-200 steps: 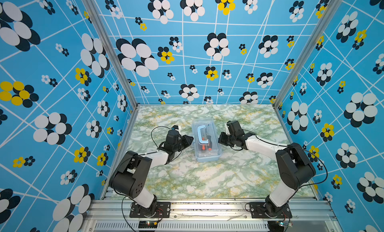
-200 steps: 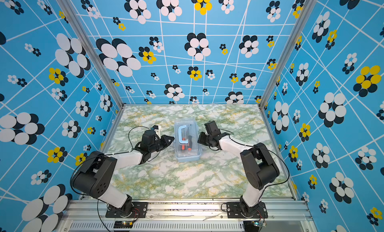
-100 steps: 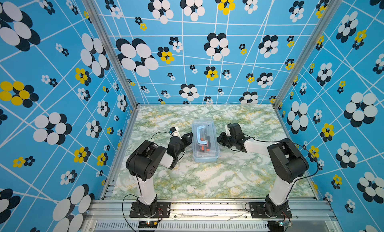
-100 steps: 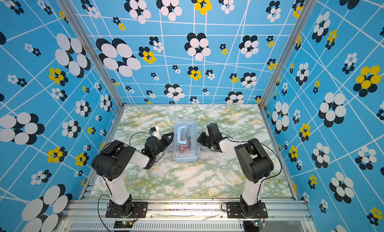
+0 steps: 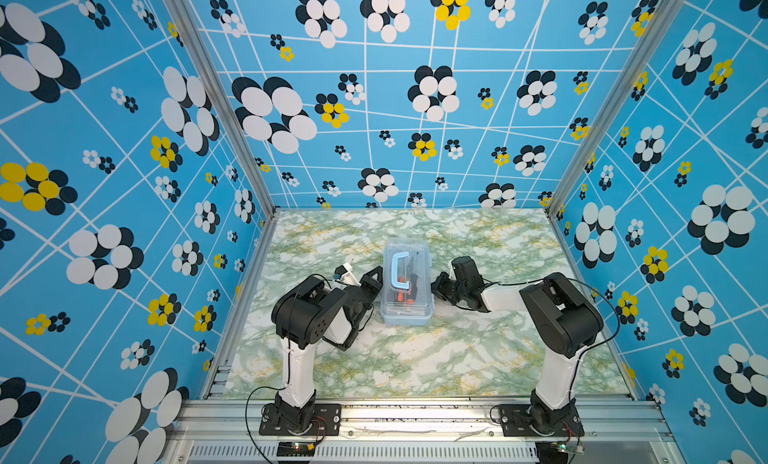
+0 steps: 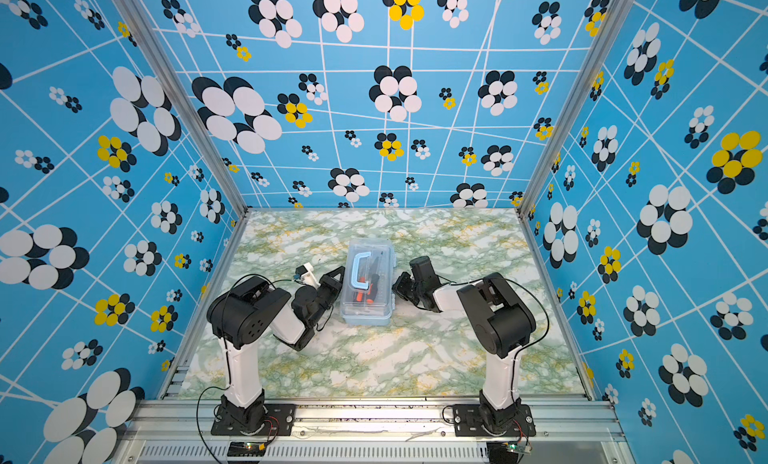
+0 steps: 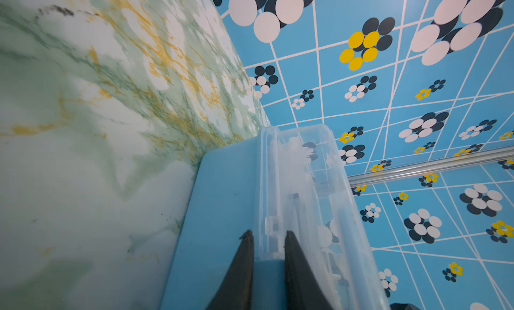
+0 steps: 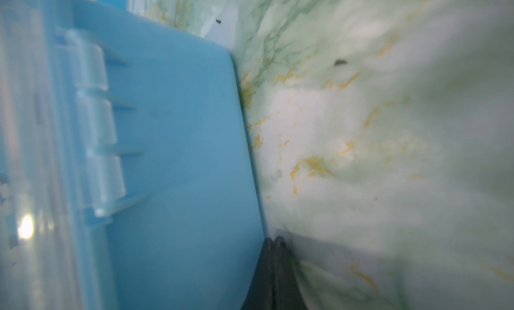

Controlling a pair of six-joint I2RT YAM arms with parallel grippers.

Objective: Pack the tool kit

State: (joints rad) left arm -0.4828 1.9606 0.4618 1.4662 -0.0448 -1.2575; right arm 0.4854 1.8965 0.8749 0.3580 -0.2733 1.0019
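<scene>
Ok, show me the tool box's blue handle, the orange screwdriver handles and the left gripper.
blue handle [image 5: 393, 269]: a top view, on its long bar.
orange screwdriver handles [image 5: 404, 295]: a top view, on one handle.
left gripper [image 7: 268, 233]: left wrist view, midway between its fingertips.

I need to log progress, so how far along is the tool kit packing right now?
Done: orange-handled screwdrivers lie inside the tool kit, its clear lid down. In hand: the left hand straddles the side latch, fingers apart; the right hand, shut, sits at the opposite wall's bottom edge. Left: I cannot tell if the latch is fastened, so probably confirming that.
</scene>
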